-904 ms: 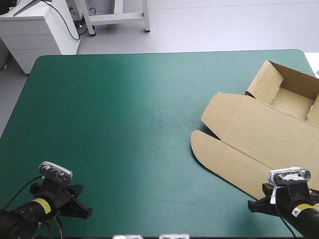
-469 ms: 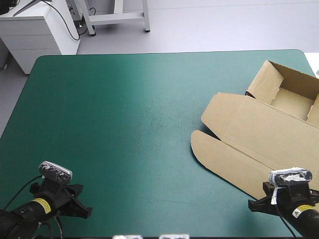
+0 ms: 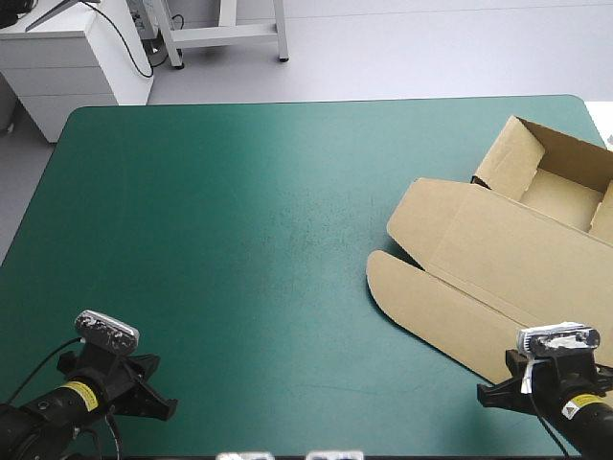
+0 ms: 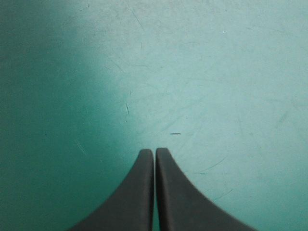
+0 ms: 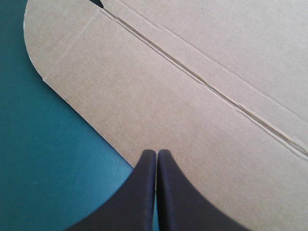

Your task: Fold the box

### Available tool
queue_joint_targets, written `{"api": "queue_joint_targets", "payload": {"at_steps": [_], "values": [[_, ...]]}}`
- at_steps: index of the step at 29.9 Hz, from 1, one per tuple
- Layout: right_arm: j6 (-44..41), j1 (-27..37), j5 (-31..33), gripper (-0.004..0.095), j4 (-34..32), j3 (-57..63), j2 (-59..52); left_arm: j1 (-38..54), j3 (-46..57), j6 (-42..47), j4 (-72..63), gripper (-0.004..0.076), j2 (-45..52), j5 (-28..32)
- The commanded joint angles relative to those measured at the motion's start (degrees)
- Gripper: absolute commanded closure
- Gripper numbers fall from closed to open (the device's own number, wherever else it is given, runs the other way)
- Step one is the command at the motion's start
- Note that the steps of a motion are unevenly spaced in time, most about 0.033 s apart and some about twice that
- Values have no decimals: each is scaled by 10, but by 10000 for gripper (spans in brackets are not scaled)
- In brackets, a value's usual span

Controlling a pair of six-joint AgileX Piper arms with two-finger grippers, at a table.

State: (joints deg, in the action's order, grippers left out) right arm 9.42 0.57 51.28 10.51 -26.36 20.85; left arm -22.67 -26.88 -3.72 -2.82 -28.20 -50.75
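As it lies, the box (image 3: 498,249) points tray-end far-right.

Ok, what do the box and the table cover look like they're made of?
The box looks like brown cardboard, matte and fibrous, with pressed crease lines and clean cut edges. The table cover is teal-green, smooth with a faint sheen and fine scratches; probably a vinyl or rubber mat, though which is unclear.
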Motion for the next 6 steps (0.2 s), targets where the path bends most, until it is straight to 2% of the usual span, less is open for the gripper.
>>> {"api": "queue_joint_targets", "payload": {"at_steps": [1, 6], "values": [[2, -3, -32, 913, 7, -14, 4, -3, -14, 3, -4, 732, -4, 29], [2, -3, -32, 913, 7, -14, 4, -3, -14, 3, -4, 732, -4, 29]]}}
